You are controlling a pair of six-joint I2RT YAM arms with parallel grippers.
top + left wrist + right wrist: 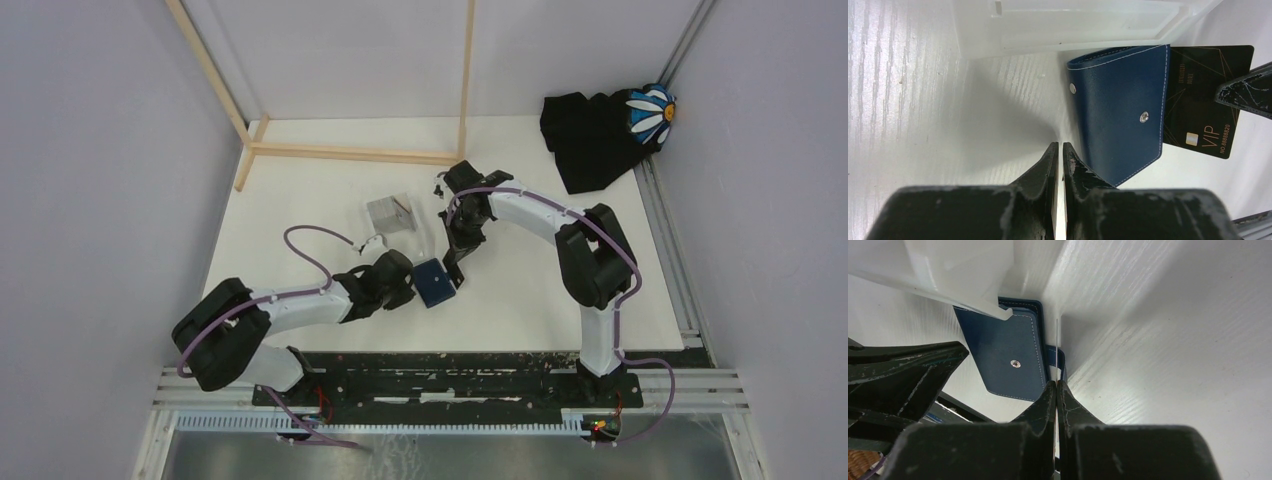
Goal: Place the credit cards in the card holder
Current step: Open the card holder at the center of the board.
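Observation:
The navy card holder [437, 283] lies on the white table with its snap side up; it also shows in the left wrist view [1120, 110] and the right wrist view [1003, 355]. My right gripper [452, 268] [1055, 385] is shut on a credit card, dark with gold "VIP" lettering [1198, 100], seen edge-on in its own view [1056, 340]. The card sits at the holder's right edge, partly tucked behind it. My left gripper [412, 287] [1063, 147] is shut, with its fingertips by the holder's left edge. No other cards are in view.
A clear plastic box [390, 213] [1073, 25] [948, 270] stands just behind the holder. A wooden frame [350, 152] is at the back, and a black cloth with a daisy print [600, 130] at the back right.

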